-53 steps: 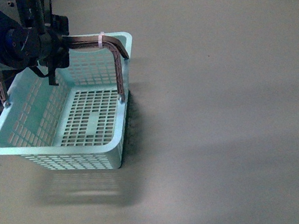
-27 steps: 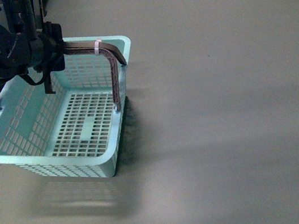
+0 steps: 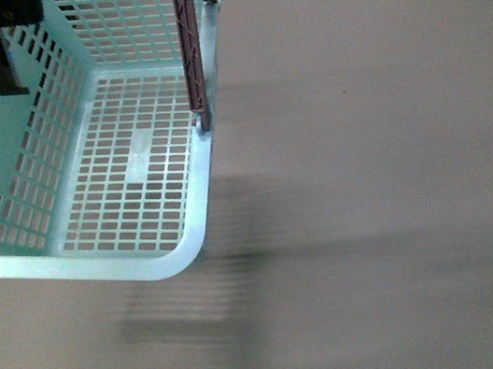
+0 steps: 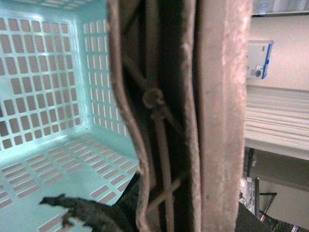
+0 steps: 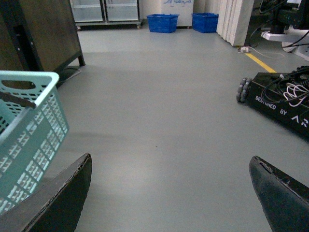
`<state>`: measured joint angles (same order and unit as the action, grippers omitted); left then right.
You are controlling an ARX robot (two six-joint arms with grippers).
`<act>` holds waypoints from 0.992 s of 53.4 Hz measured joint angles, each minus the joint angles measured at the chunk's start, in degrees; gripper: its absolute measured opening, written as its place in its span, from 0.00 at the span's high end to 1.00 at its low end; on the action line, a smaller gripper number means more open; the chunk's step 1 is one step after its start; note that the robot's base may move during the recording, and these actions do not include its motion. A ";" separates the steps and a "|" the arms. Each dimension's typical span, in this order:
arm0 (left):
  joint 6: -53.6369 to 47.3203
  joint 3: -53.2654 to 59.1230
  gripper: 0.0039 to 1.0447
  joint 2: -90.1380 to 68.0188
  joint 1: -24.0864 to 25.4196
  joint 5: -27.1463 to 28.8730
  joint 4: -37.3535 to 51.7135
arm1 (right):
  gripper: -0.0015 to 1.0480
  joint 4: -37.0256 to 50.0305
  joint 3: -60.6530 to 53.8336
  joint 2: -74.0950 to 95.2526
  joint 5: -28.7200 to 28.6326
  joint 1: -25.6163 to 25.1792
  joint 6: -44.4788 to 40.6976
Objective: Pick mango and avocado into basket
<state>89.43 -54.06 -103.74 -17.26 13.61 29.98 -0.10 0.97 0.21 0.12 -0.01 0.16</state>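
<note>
The only writing we can read is in the right wrist view. There a black wheeled base [image 5: 280, 104] carries white capitals, "DESIGNED BY", then larger letters beginning "A" that the frame edge cuts off.

In the front view the basket [image 3: 130, 166] fills the 10 o'clock area. It is light turquoise plastic with rounded corners, and rows of rectangular slots run through its walls and floor. A plain solid patch [image 3: 140, 155] sits mid-floor, and we see no print on it. The basket hangs off the smooth grey floor [image 3: 377, 172], and its blurred shadow lies apart from it toward 6 o'clock. A brown handle [image 3: 191, 52] rises from the rim.

Only the left wrist view shows that handle close up. Its bars are worn and fuzzy-edged, and they are joined by moulded cross ribs that meet at a round boss. The bars run through the left gripper [image 4: 161, 220], which is clamped on them, with one dark, rough finger [image 4: 87, 215] showing.

The right wrist view adds the room: two blue crates [image 5: 161, 21], a dark brown cabinet [image 5: 43, 29] and a yellow floor line [image 5: 260, 62]. The right gripper [image 5: 169, 193] has its black jaws spread wide, with only floor between them.
</note>
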 joint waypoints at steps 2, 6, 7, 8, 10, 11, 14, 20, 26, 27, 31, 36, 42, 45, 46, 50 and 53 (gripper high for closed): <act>-0.02 1.88 0.85 3.50 -0.57 1.29 -0.98 | 0.08 0.00 0.00 -0.02 0.00 0.00 0.00; -0.07 5.03 0.85 10.88 -1.55 3.67 -3.13 | 0.08 0.00 0.00 -0.02 0.00 0.00 -0.02; -0.13 5.64 0.85 12.41 -1.68 4.24 -3.65 | 0.08 0.00 0.00 0.00 0.00 0.00 -0.02; -0.15 6.23 0.85 13.92 -1.84 4.66 -4.15 | 0.08 0.00 0.00 -0.02 0.00 0.00 -0.02; -0.26 7.63 0.85 17.42 -2.38 5.57 -5.27 | 0.08 0.00 0.00 -0.02 0.00 0.00 0.00; -0.33 8.15 0.85 18.75 -2.73 6.19 -5.75 | 0.08 0.00 0.00 -0.02 0.00 0.00 -0.02; -0.48 10.23 0.85 23.50 -4.20 8.33 -7.82 | 0.08 0.00 0.00 -0.02 0.00 0.00 -0.02; -0.35 12.96 0.85 30.53 -6.95 11.15 -11.69 | 0.08 0.00 0.00 -0.02 -0.02 0.00 -0.02; -0.35 13.62 0.85 34.45 -8.31 11.89 -12.87 | 0.08 0.00 0.00 -0.02 -0.02 0.00 0.00; -0.33 13.62 0.85 34.95 -8.39 11.87 -12.87 | 0.08 0.00 0.00 -0.02 0.00 0.00 0.00; -0.22 13.62 0.85 35.15 -8.39 11.89 -13.05 | 0.08 0.00 0.00 0.00 0.00 0.00 0.00; -0.28 14.05 0.85 34.99 -8.39 11.96 -13.25 | 0.08 0.00 0.00 0.00 0.00 0.00 -0.02; -0.26 14.08 0.85 34.99 -8.39 11.93 -13.25 | 0.08 0.00 0.00 -0.02 -0.02 0.00 -0.02; -0.24 14.08 0.85 34.99 -8.39 11.93 -13.25 | 0.08 0.00 0.00 -0.02 -0.02 0.00 -0.02; -0.24 14.08 0.85 34.99 -8.39 11.93 -13.25 | 0.08 0.00 0.00 -0.02 -0.02 0.00 -0.02; -0.24 14.08 0.86 34.99 -8.39 11.93 -13.25 | 0.08 0.00 0.00 -0.02 -0.02 0.00 -0.02; -0.24 14.08 0.86 34.99 -8.39 11.93 -13.25 | 0.08 0.00 0.00 -0.02 0.00 0.00 0.00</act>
<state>89.19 -39.99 -68.75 -25.65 25.54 16.73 -0.10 0.97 0.19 0.12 -0.01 0.16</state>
